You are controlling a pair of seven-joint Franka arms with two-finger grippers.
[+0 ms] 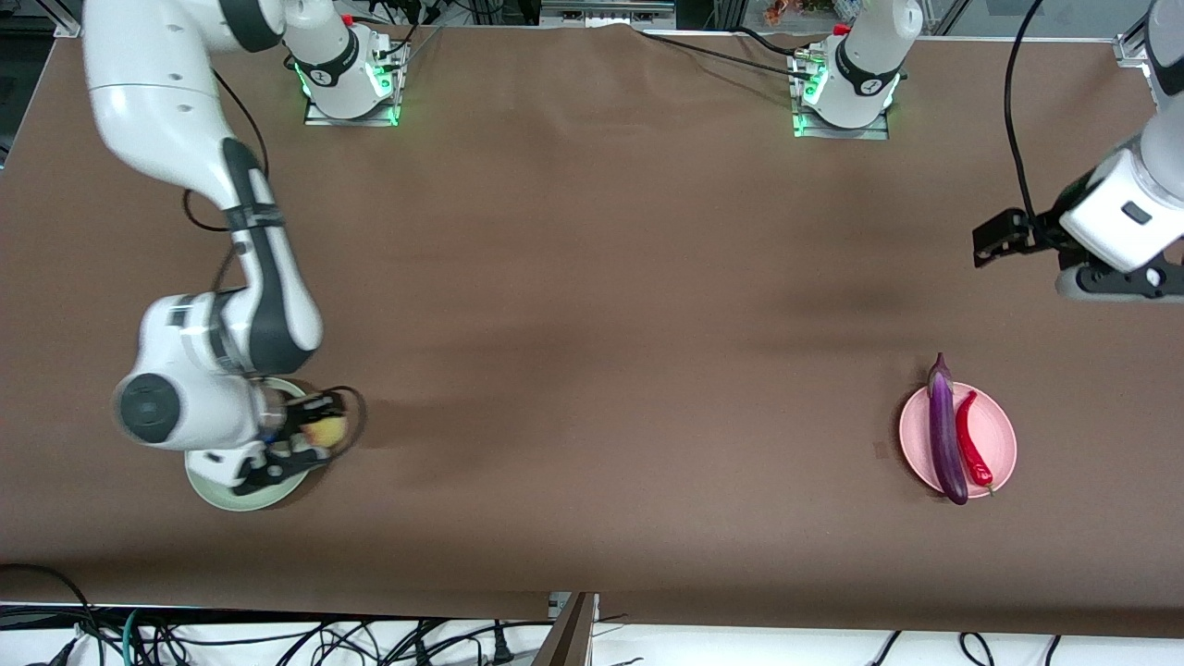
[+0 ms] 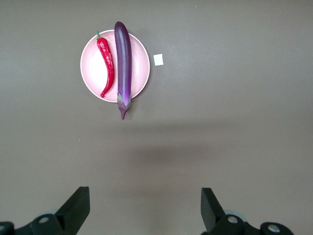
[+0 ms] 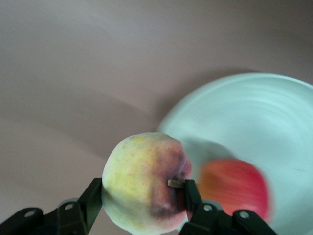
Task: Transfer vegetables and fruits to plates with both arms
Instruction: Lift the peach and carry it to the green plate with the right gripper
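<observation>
My right gripper (image 1: 310, 437) is shut on the pale yellow-pink peach (image 1: 331, 430) and holds it over the edge of the pale green plate (image 1: 231, 495). In the right wrist view the peach (image 3: 144, 183) sits between the fingers, with the red pomegranate (image 3: 234, 188) on the green plate (image 3: 264, 112) below. The arm hides the pomegranate in the front view. The purple eggplant (image 1: 943, 435) and red chili (image 1: 971, 442) lie side by side on the pink plate (image 1: 1004, 444). My left gripper (image 1: 994, 240) is open and empty, up over bare table; its wrist view shows the eggplant (image 2: 123, 63), chili (image 2: 106, 66) and pink plate (image 2: 139, 73).
A small white tag (image 2: 158, 59) lies on the brown table beside the pink plate. Both arm bases (image 1: 350, 83) (image 1: 846, 92) stand along the table's edge farthest from the front camera. Cables hang below the edge nearest to that camera.
</observation>
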